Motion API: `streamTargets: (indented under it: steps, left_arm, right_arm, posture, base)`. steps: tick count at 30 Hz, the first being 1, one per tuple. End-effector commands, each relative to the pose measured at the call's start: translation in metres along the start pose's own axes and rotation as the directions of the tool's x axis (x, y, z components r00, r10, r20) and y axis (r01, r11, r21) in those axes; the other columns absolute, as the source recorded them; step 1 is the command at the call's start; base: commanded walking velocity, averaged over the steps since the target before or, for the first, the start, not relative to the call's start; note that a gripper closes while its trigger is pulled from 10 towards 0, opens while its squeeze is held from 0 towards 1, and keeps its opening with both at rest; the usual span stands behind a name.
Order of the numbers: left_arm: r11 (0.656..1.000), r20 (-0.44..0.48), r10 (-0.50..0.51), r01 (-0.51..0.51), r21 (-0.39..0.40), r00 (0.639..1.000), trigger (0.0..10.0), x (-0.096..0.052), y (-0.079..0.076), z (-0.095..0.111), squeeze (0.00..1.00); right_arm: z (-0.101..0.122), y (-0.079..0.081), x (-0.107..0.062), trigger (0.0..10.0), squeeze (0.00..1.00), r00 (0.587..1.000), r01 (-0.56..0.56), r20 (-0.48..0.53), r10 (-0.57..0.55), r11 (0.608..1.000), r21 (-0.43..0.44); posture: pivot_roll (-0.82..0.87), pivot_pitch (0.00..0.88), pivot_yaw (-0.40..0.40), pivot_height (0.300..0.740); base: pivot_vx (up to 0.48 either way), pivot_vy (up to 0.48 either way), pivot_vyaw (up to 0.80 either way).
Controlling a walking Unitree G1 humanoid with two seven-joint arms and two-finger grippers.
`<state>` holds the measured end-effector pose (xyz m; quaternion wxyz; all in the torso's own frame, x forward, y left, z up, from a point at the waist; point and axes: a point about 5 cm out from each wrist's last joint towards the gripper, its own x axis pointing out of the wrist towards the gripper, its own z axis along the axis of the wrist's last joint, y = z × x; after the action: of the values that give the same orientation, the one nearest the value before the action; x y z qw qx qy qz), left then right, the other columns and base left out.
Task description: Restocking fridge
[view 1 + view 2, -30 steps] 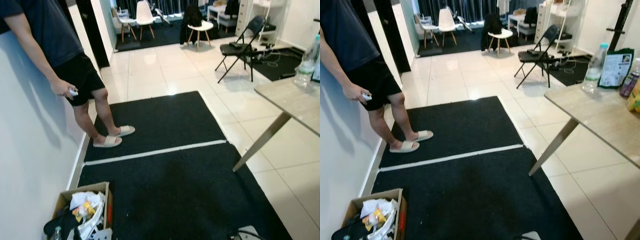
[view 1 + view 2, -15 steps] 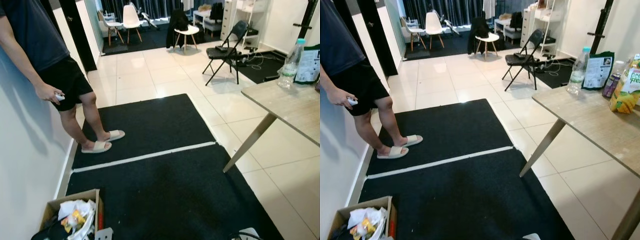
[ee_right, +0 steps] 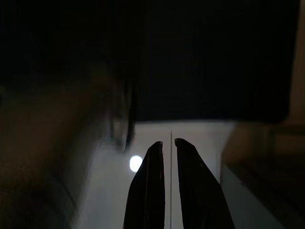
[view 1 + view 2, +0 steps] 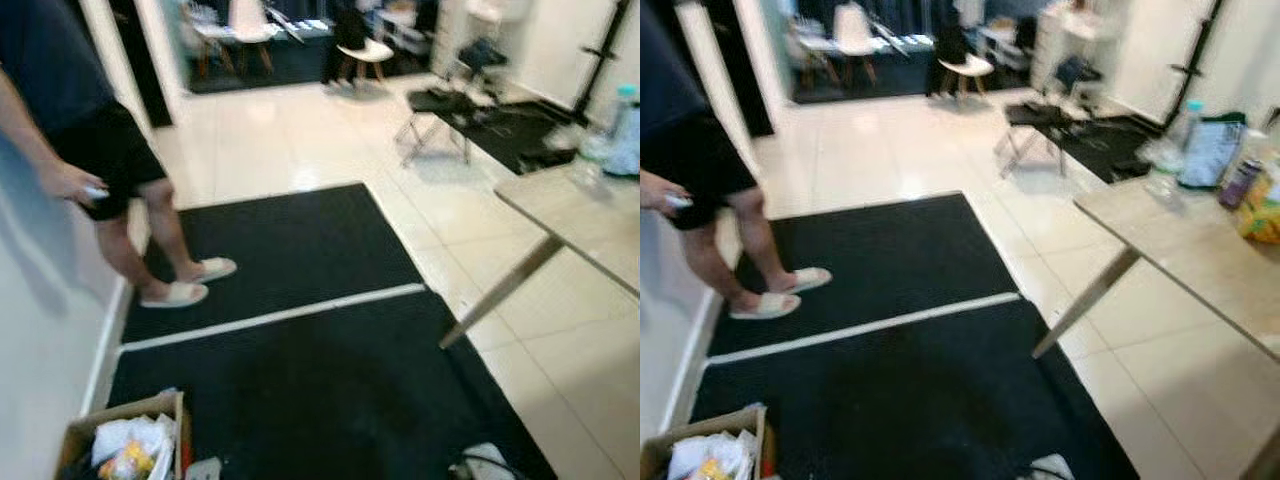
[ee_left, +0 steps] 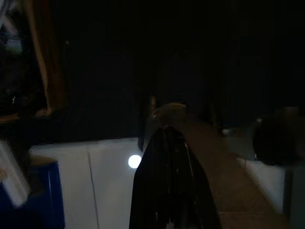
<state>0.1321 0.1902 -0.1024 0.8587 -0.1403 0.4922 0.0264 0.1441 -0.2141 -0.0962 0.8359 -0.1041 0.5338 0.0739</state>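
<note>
1. No label or writing can be read; the head views are blurred.
2. On the tabletop (image 4: 1180, 255) at the robot's right stand a clear water bottle (image 4: 1168, 160), a dark pouch with a pale label (image 4: 1210, 152), a purple-capped bottle (image 4: 1240, 182) and a yellow-green pack (image 4: 1265, 205), near its far edge.
3. A black mat (image 4: 290, 330) with a white stripe covers the floor ahead.
4. A person (image 4: 70, 150) in dark shorts and pale slippers stands by the left wall, a small white object in hand.
5. A cardboard box (image 4: 125, 440) of crumpled wrappers sits low left.
6. The left gripper (image 5: 167, 181) hangs in the dark, its jaws pressed together.
7. The right gripper (image 3: 169, 148) hangs over pale floor, its jaws a narrow slit apart.
</note>
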Motion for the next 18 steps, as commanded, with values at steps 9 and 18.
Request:
streamTargets:
  steps: [9, 18]
  left_arm:
    - [1.0, 0.0, 0.001, -0.001, 0.016, 1.0, 10.0, -0.0003, 0.0012, 0.0006, 0.0]
    - [1.0, -0.004, 0.0, 0.0, 0.029, 1.0, 10.0, -0.0008, 0.0027, 0.0003, 0.0]
  right_arm:
    - [-0.0042, -0.0055, -0.0012, 10.0, 0.0, 0.999, 0.029, -0.025, -0.029, 0.999, -0.013]
    - [-0.0087, -0.0029, -0.0012, 10.0, 0.0, 0.998, 0.02, -0.051, -0.022, 0.999, -0.029]
  posture:
    - [-0.11, 0.0, 0.058, 0.74]
    - [-0.11, 0.0, 0.058, 0.74]
  base:
    - [0.324, 0.0, 0.0]
    - [0.321, 0.0, -0.09]
